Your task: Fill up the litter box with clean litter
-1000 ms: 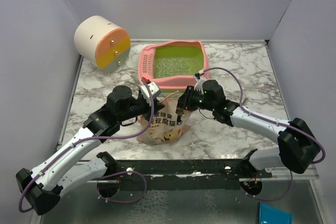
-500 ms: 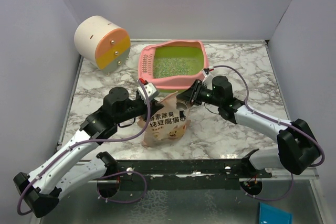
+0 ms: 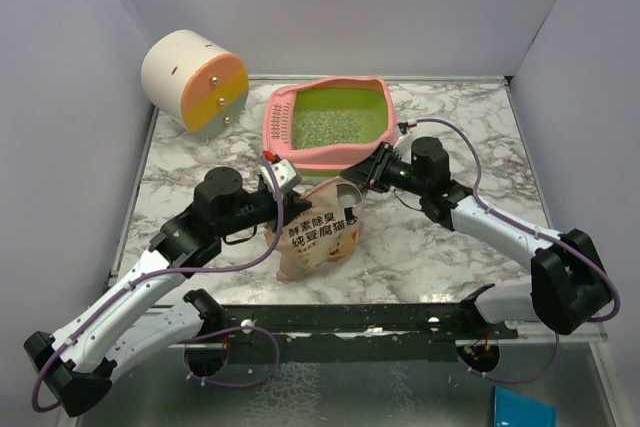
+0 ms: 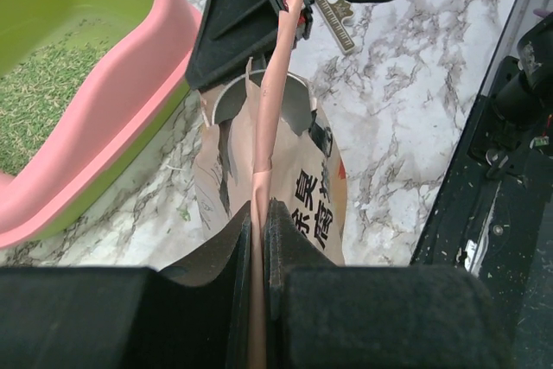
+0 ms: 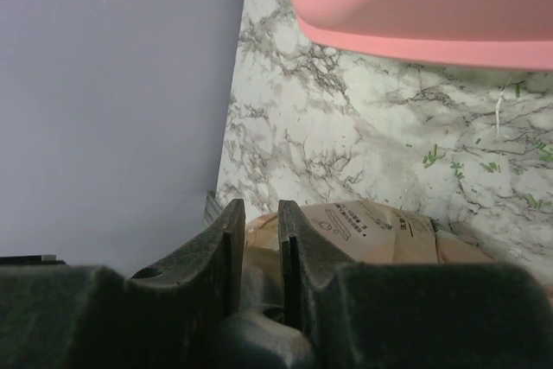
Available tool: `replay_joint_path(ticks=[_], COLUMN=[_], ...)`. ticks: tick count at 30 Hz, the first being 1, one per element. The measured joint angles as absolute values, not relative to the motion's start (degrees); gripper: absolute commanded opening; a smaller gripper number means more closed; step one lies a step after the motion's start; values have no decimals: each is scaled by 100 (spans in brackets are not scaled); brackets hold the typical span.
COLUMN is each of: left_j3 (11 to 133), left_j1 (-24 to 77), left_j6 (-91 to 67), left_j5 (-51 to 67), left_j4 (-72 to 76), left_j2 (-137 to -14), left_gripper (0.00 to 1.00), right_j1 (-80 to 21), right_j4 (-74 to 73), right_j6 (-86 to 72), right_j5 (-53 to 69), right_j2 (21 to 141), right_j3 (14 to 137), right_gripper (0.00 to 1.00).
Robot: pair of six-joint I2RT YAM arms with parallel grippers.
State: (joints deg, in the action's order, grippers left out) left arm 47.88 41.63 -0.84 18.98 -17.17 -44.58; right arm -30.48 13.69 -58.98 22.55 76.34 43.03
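**Top external view.** The litter box [image 3: 330, 159] lies at 12 o'clock on the marble table [image 3: 470, 127]. A thin layer of clean litter [image 3: 330, 125] lies in its green basin. A cream-and-orange cylinder [image 3: 195, 80] sits at 10 o'clock. The printed pouch [image 3: 318, 235] stands just short of the box's near rim. The left gripper [image 3: 287, 185] meets the pouch mouth at its 10 o'clock corner and the right gripper [image 3: 352, 179] at its 2 o'clock corner.

**Left wrist view.** The left gripper [image 4: 259, 212] is pinched flat on the pouch's [image 4: 298, 196] pink top seam. The seam runs toward 12 o'clock, where the right gripper [image 4: 292, 8] holds a grey scoop. The scoop's curved body shows inside the mouth. The box wall [image 4: 147, 75] and its litter [image 4: 43, 92] lie at 10 o'clock.

**Right wrist view.** The fingers [image 5: 232, 252] stand nearly together with the grey scoop in the slit, which reads as a clamp. The pouch body [image 5: 371, 222] lies at 4 o'clock and the box rim [image 5: 415, 36] at 1 o'clock. Stray granules [image 5: 484, 162] dot the marble.

**Handling (judgement).** The pouch is soft, slick film and is probably bottom-heavy, so it will sag and fold from the left gripper's hold. The doubled seam at the corners is the soundest place to grip. The granules run freely and will scatter if the mouth is short of the rim. The box is stiff and likely light, so it may slide if nudged.
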Motion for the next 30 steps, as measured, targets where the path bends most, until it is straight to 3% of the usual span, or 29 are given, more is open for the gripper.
replay_joint_path(ticks=[30], left_j3=[4788], left_j1=[4158], left_j6=[-165], left_j5=[1999], left_j4=[-1721], left_j2=[-4436], left_gripper=[0], right_j1=[-2163], right_j4=[1935], right_j6=[-7091], right_j5=[2757], right_j2=[7819], right_j3=[4351], right_gripper=[1])
